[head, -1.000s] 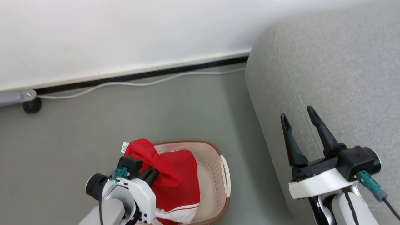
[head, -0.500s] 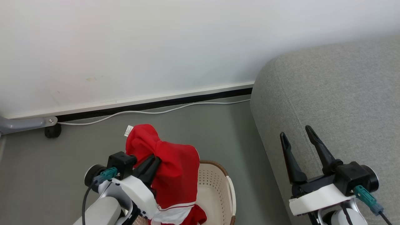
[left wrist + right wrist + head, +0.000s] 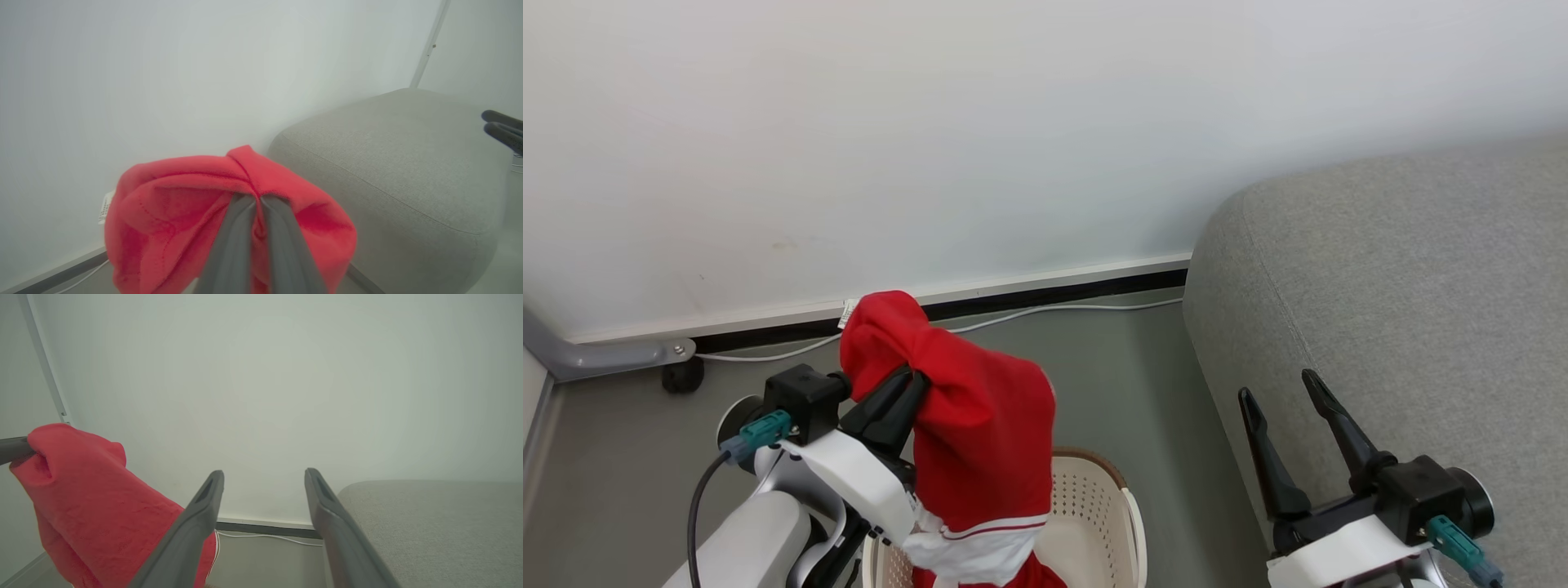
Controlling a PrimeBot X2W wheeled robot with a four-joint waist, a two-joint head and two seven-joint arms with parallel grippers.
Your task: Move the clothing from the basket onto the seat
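- The left gripper [image 3: 913, 382] was pinched fully shut on a bunch of red garment [image 3: 980, 441], its two dark fingers pressed together with a fold of cloth between the tips.
- In the left wrist view the same gripper [image 3: 255, 200] bit into the middle of the garment [image 3: 175, 212], which puffed out on both sides of the fingers.
- The garment hung from that grip in a long drape. Its upper part stood above the basket [image 3: 1131, 523], and a white panel [image 3: 980, 547] with a thin red stripe sat near its lower end.
- That lower end dropped down at the basket's mouth; I could not tell whether it touched the inside.
- A small white label [image 3: 849, 311] stuck out at the top of the bunched cloth.
- The basket was cream plastic with rows of small holes and a brown rim, standing on the grey floor [image 3: 1135, 384] just beside the sofa [image 3: 1421, 310].
- The right gripper [image 3: 1278, 388] was spread wide with nothing between its fingers, held over the sofa's near edge, well apart from the garment.
- From the right wrist view, the gripper [image 3: 264, 474] pointed at the wall, with the garment [image 3: 90, 490] to its left and the sofa [image 3: 429, 522] to its right.
- The sofa was grey fabric with a rounded corner and bare on top.
- Behind everything ran a pale wall [image 3: 1013, 122], with a white cable [image 3: 1054, 310] lying along its foot and a black caster [image 3: 682, 376] under a grey metal leg [image 3: 605, 357].
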